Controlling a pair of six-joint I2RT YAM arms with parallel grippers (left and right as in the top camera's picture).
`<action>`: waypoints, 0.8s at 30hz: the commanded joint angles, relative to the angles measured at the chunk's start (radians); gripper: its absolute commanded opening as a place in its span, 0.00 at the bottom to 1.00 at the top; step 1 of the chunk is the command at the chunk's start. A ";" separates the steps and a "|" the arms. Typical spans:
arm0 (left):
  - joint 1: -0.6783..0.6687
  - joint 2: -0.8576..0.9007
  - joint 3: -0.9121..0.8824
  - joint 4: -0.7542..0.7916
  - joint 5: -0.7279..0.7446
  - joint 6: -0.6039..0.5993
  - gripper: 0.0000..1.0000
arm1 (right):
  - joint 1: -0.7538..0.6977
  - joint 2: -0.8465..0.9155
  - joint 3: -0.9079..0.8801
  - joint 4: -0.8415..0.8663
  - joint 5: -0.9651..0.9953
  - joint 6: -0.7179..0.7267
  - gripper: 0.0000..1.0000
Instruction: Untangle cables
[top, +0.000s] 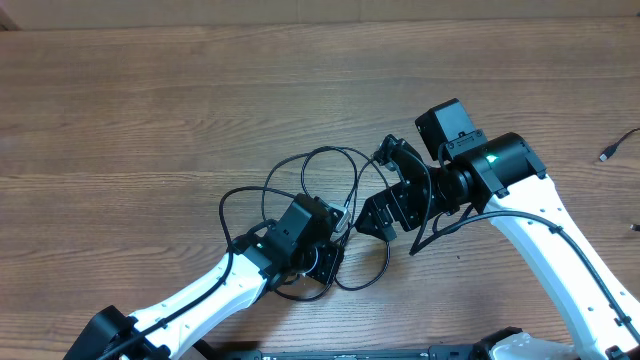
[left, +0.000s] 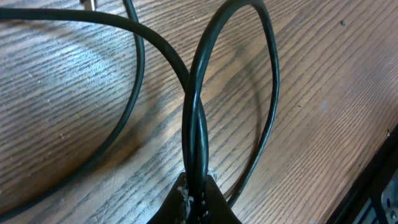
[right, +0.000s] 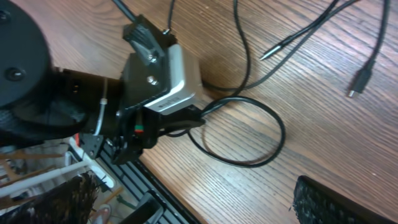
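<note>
2 arms nose-to-nose at ctr: L gripper (left: 198, 198) jaws tight on cables (left: 193, 93), R gripper (top: 375, 185) jaws wide.

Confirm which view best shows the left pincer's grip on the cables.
Left wrist: left pincer closed on two crossed strands of the cables, close up. Overhead shows the loops but the arm hides the grip. Right wrist shows it side-on, a loop emerging.

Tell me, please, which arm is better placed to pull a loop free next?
Right. The left gripper is shut on the cables, anchoring them; the right gripper is open beside them, so it could probably draw a strand away.
</note>
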 joint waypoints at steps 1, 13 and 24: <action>0.010 -0.040 0.056 -0.022 -0.003 -0.008 0.04 | -0.004 -0.003 0.000 0.000 0.082 0.008 1.00; 0.086 -0.134 0.294 -0.339 -0.013 0.079 0.04 | 0.002 -0.003 0.000 0.049 0.050 0.011 1.00; 0.086 -0.146 0.571 -0.611 -0.035 0.109 0.04 | 0.006 -0.002 0.000 0.188 0.038 -0.037 1.00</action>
